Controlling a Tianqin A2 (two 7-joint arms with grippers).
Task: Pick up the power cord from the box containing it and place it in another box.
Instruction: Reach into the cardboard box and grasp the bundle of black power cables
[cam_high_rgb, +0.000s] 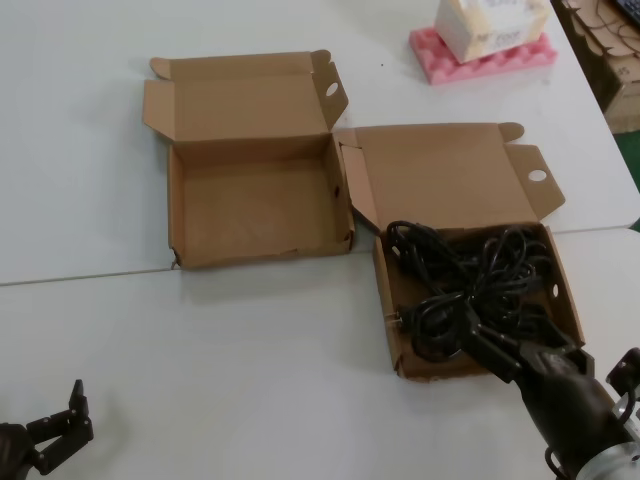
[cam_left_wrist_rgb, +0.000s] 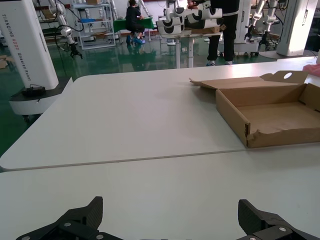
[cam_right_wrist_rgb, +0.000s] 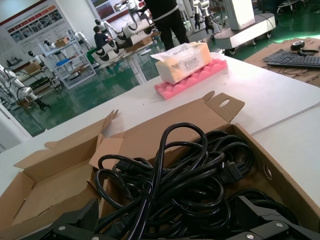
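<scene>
The box containing the cords (cam_high_rgb: 386, 300) stands at the right, lid open with both flaps showing. Black cords (cam_high_rgb: 462, 282) lie tangled inside; I can pick out a power cord's plug end among them. My right gripper (cam_high_rgb: 508, 345) is open and hangs over the box's near part. In the right wrist view its fingers (cam_right_wrist_rgb: 75, 220) straddle the cords (cam_right_wrist_rgb: 185, 170), with the box wall (cam_right_wrist_rgb: 270, 170) beside them. The other box (cam_high_rgb: 178, 205) stands empty to the left, its front wall nicked; it also shows in the left wrist view (cam_left_wrist_rgb: 232, 114). My left gripper (cam_high_rgb: 78, 412) is open and idle at the near left, well above the table (cam_left_wrist_rgb: 170, 220).
A pink foam pad carrying a tissue pack (cam_high_rgb: 480, 48) sits at the far right, also in the right wrist view (cam_right_wrist_rgb: 190, 70). Cardboard pieces (cam_high_rgb: 610, 40) lie beyond the table's right edge. A table seam (cam_high_rgb: 90, 275) runs across in front of the empty box.
</scene>
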